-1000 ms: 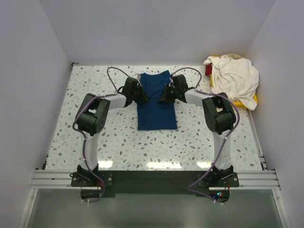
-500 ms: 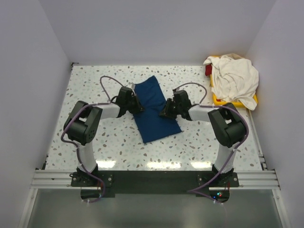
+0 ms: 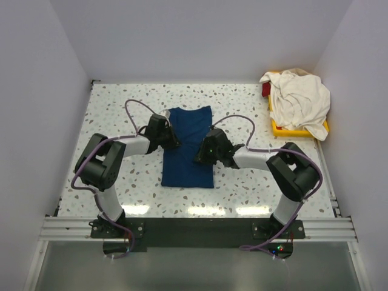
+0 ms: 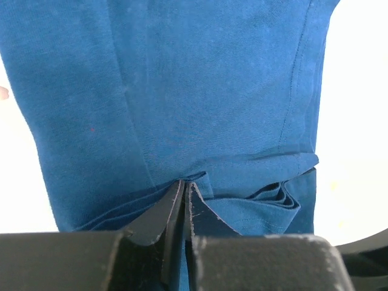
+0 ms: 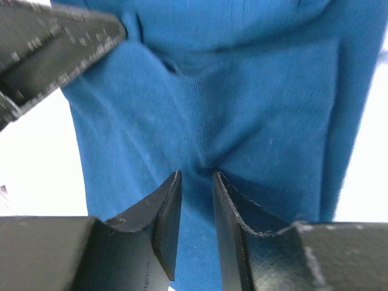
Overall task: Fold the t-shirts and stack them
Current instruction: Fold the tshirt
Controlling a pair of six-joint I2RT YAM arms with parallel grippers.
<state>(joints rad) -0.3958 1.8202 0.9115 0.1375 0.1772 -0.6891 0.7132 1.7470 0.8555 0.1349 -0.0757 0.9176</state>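
Observation:
The navy blue t-shirt (image 3: 189, 127) lies folded into a long narrow strip in the middle of the table, running front to back. My left gripper (image 3: 172, 141) is at its left edge and is shut on the layered cloth (image 4: 200, 91), fingertips together (image 4: 185, 182). My right gripper (image 3: 202, 156) is at its right edge. Its jaws (image 5: 197, 174) stand a narrow gap apart above the navy cloth (image 5: 242, 109), with nothing pinched between them. The cream white t-shirt (image 3: 300, 100) lies crumpled at the back right.
The cream shirt is heaped in a yellow plastic tray (image 3: 282, 128) against the right wall, with something red (image 3: 265, 90) at the tray's back left corner. White walls close in the speckled table (image 3: 121, 103) on three sides. The left gripper's fingers (image 5: 54, 42) show in the right wrist view.
Both grippers have pulled the navy shirt toward the near edge. It swung crooked half a second ago and now lies straight again, a little left of where it began.

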